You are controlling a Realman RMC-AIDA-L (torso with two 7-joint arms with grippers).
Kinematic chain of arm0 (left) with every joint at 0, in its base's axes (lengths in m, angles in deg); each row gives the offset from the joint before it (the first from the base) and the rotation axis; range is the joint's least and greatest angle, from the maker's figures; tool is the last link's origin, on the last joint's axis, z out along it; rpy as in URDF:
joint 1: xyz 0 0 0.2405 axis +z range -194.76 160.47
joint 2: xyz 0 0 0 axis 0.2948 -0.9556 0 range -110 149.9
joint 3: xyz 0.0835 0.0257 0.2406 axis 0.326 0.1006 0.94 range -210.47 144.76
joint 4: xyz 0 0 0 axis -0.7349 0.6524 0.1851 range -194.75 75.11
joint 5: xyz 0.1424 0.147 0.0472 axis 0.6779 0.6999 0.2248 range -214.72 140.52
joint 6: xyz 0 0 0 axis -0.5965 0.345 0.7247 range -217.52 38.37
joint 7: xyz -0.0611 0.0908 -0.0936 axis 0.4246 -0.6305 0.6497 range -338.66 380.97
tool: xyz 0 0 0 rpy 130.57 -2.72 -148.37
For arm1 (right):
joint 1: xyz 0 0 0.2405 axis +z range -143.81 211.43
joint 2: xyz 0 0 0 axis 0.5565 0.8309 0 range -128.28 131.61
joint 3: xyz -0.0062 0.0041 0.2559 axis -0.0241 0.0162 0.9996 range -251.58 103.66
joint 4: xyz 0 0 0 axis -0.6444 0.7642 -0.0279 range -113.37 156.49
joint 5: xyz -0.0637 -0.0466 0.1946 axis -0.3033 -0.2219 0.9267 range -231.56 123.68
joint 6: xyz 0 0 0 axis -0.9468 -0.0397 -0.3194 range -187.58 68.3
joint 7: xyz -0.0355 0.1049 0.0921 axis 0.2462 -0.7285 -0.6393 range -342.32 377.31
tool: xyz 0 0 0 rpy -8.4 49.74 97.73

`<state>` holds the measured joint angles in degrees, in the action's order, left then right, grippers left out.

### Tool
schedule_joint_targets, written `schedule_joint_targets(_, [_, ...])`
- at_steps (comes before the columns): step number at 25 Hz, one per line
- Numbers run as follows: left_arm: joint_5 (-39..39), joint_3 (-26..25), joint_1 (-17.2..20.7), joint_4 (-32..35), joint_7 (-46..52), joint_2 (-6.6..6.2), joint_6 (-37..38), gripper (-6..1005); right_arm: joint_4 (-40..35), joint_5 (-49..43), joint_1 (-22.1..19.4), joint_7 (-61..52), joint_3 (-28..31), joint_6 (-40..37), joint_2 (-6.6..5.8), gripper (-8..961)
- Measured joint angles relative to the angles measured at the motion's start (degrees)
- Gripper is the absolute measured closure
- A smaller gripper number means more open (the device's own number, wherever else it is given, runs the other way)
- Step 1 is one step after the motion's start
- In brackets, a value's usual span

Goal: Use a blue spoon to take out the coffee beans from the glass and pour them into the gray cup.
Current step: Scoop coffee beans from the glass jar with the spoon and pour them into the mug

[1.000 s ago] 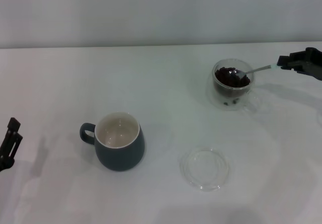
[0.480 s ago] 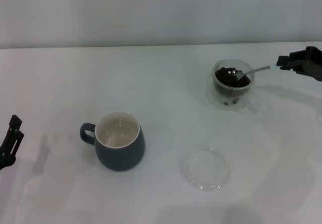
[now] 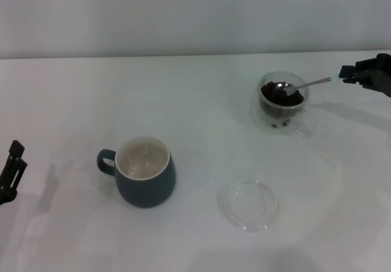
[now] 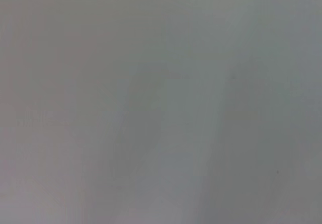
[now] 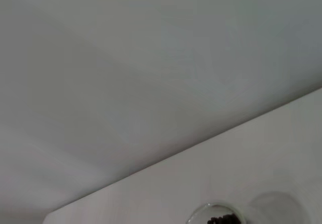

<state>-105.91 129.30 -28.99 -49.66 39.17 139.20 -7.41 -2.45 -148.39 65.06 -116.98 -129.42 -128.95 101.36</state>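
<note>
The glass [image 3: 281, 106] stands at the right rear of the table, filled with dark coffee beans [image 3: 278, 98]; its rim and beans [image 5: 221, 219] also show in the right wrist view. The blue spoon [image 3: 302, 85] lies with its metal bowl on the beans and its neck slanting out over the rim to the right. My right gripper [image 3: 347, 73] is at the spoon's handle end, shut on it. The gray cup [image 3: 145, 173], cream-white inside and empty, stands at the front left with its handle pointing left. My left gripper [image 3: 12, 162] is parked at the far left edge.
A flat clear glass saucer [image 3: 249, 205] lies in front of the glass, to the right of the cup. The white table runs back to a pale wall. The left wrist view shows only a plain grey surface.
My right gripper has risen slightly with the spoon handle, while the spoon's bowl stays in the glass. The left gripper has stayed still at the left edge.
</note>
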Motion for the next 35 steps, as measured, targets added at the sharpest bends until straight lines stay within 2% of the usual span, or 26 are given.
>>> schedule_joint_targets(11, [0.0, 0.0, 0.0, -0.8, 0.0, 0.02, 0.0, 298, 0.9, 0.1, 0.2, 0.0, 1.8, -3.1, -0.44, 801])
schedule_joint_targets(20, [0.0, 0.0, -0.2, -0.8, 0.0, -0.06, 0.0, 299, 0.9, -0.4, 1.5, 0.1, 1.2, -10.3, -0.26, 801])
schedule_joint_targets(26, [0.0, 0.0, -0.2, -0.8, -0.1, -0.07, 0.0, 299, 0.4, -0.5, 3.2, 0.4, -1.9, -14.2, 1.84, 801])
schedule_joint_targets(35, [0.1, 0.2, 0.1, -1.5, -0.1, -0.07, 0.0, 298, -2.5, -1.4, 6.8, 0.6, -4.6, -17.2, 6.98, 801])
